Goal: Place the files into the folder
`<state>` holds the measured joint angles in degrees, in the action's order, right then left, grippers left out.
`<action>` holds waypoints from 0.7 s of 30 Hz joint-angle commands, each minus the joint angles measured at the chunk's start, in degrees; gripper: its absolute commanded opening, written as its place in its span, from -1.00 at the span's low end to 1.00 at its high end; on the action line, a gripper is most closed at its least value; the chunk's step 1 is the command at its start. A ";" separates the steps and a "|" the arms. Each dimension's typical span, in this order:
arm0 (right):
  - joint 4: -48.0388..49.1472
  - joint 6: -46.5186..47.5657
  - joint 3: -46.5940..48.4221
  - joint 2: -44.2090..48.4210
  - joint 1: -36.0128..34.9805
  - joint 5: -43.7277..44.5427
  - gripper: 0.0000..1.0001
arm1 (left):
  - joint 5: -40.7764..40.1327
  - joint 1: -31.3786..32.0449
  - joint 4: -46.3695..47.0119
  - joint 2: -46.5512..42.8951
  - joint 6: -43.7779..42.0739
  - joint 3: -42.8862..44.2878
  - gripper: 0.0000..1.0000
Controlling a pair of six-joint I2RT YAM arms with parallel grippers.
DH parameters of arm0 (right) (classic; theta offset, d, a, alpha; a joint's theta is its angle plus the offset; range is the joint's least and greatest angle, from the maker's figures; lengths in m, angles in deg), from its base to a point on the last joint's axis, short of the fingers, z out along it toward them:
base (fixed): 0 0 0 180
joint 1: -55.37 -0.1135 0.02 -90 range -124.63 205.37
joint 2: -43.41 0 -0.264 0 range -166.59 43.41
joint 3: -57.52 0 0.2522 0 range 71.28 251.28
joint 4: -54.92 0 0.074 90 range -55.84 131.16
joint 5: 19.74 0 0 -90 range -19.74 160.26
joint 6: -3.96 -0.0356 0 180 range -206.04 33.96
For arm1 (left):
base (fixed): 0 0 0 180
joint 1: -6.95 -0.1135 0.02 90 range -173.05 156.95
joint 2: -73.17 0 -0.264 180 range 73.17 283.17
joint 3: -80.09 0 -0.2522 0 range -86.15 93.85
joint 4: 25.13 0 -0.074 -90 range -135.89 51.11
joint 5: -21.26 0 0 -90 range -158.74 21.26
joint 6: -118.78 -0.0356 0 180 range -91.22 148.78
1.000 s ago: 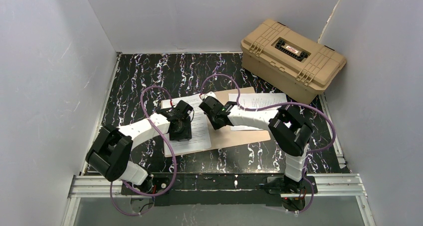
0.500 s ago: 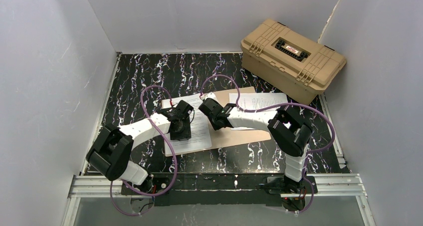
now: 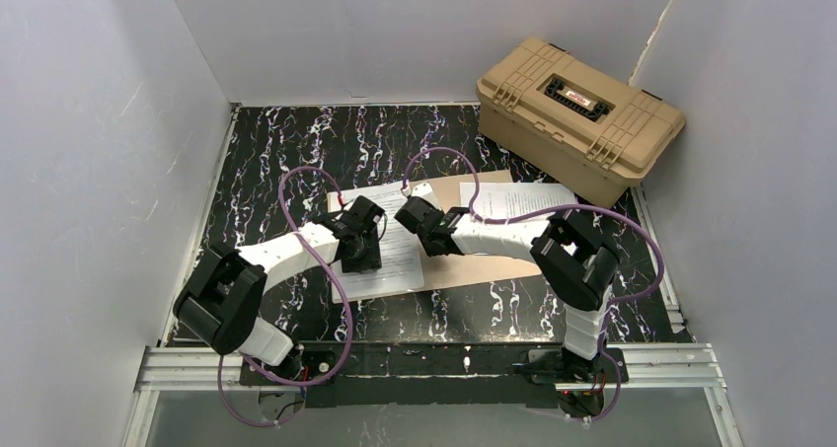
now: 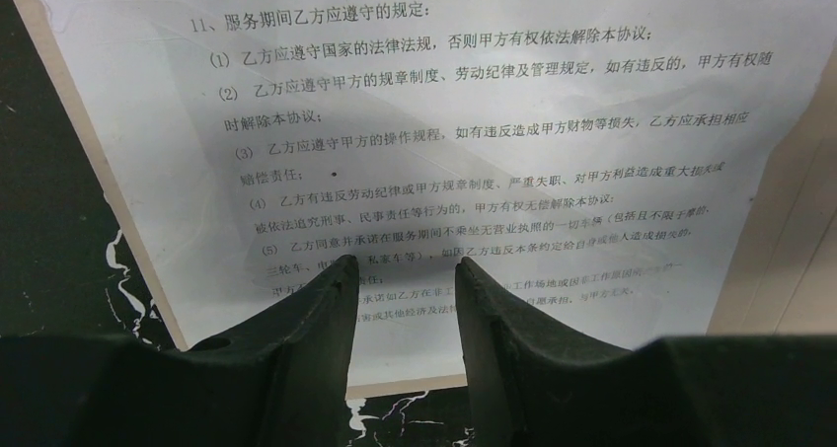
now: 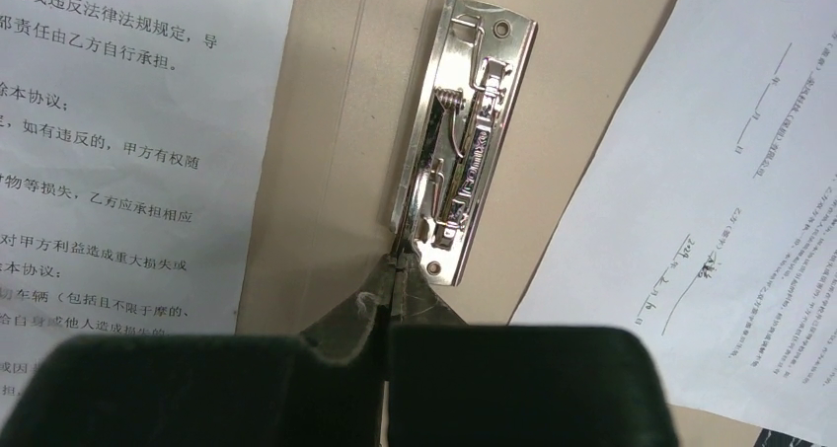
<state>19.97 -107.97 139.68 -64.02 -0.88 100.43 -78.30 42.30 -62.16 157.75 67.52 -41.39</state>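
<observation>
White files, thin and floppy, lie half over the tan folder. Left hand is spread above one, holding nothing; best pressed and slid flat. Right hand is pinched shut at the clip.

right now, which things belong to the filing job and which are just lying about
Job: left sheet, right sheet, folder, metal clip.
Lying about: tan latched case.

Matt cardboard folder, shiny metal clip, thin paper files, marble-patterned table
</observation>
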 commanded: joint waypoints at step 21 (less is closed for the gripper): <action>-12.69 1.19 7.65 5.54 3.66 6.51 -0.97 | -0.77 -1.78 -4.34 1.19 0.03 -3.36 -0.24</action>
<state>13.96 -108.17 144.53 -61.29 0.85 103.58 -76.88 41.27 -59.86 157.86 67.98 -41.53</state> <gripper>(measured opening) 0.042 0.378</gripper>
